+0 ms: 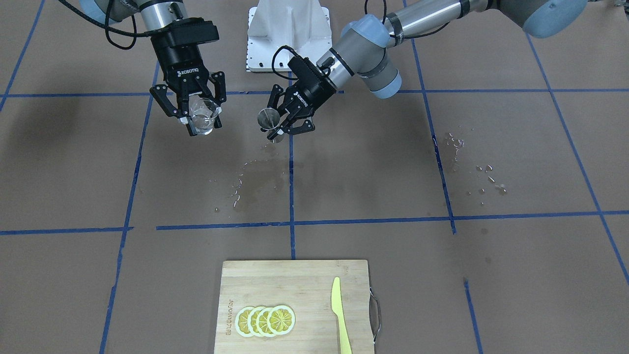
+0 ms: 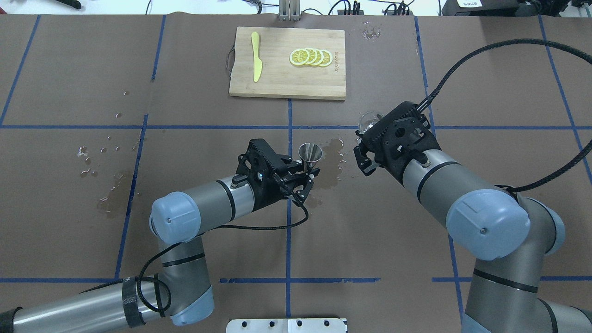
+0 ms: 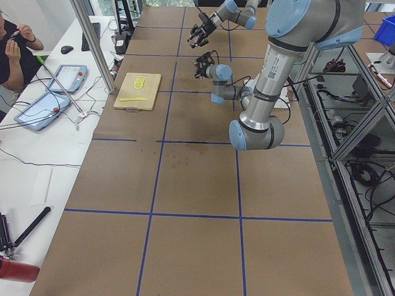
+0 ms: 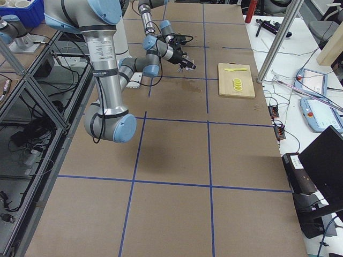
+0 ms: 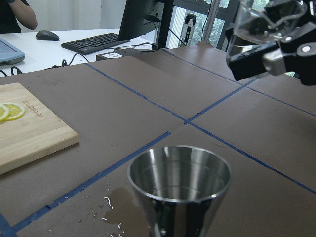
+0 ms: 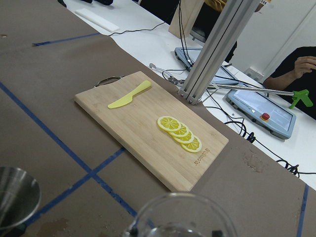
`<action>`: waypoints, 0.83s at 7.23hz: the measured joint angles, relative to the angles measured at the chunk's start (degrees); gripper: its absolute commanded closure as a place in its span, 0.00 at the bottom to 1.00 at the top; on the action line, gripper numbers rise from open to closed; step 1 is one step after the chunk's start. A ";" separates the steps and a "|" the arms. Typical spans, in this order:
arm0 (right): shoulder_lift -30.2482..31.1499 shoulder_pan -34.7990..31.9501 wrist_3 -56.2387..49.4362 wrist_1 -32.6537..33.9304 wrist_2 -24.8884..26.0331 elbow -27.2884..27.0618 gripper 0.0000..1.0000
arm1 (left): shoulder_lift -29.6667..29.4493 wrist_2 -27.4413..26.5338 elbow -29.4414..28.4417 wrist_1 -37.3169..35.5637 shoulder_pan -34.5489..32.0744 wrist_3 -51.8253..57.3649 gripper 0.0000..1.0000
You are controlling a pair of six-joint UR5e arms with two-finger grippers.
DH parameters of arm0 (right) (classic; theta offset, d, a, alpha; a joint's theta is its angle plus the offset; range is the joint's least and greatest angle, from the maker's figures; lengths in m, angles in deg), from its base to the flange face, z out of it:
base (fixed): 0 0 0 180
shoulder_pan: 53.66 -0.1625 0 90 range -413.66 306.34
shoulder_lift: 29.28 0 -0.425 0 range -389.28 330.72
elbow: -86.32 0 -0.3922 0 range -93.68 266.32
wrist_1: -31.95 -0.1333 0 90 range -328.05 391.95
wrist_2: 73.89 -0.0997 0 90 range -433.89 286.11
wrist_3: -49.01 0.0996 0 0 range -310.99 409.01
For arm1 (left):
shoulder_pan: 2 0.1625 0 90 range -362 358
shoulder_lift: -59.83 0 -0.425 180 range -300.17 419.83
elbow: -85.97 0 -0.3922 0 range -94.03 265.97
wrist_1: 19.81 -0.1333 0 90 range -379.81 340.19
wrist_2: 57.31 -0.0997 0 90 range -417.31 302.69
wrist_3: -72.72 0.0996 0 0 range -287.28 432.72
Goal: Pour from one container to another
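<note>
Front cam: steep down, cutting board [image 1: 295, 280] nearest, robot base [image 1: 287, 39] beyond it. Overhead cam: opp. side, board at far edge. Side cams: high, along table [image 3: 197, 179], board small, far off. Wrist cams: low, close; both share board + jigger [image 5: 180, 173] rim.

This is a robotics laboratory. The table [image 1: 491, 295] is covered with brown paper and divided into squares by blue tape lines [image 1: 292, 236]. It stands on an open aluminium frame [image 3: 364, 127] with many cables inside. Far beyond the jaws of the right gripper [image 1: 202, 125], past the table's edge, a white desk [image 6: 148, 44] carries control tablets [image 6: 254, 106], one with a red button, beside an aluminium post [image 6: 217, 49]. Beyond the jaws of the left gripper [image 1: 285, 129] there are a keyboard [image 5: 94, 42], a mouse [image 5: 47, 35] and a monitor [image 5: 140, 19]. An operator [image 3: 15, 46] is at that desk.
</note>
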 measured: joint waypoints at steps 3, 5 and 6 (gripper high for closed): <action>-1.09 -0.71 -7.55 2.64 0.34 -0.33 1.00 | -2.51 0.03 -2.09 0.40 0.36 1.93 1.00; -2.04 -1.14 -10.03 4.79 0.49 -0.51 1.00 | -3.55 0.03 -3.16 0.42 0.40 2.03 1.00; -3.51 -1.20 -10.71 7.45 0.59 -0.58 1.00 | -3.98 0.03 -3.66 0.42 0.40 2.02 1.00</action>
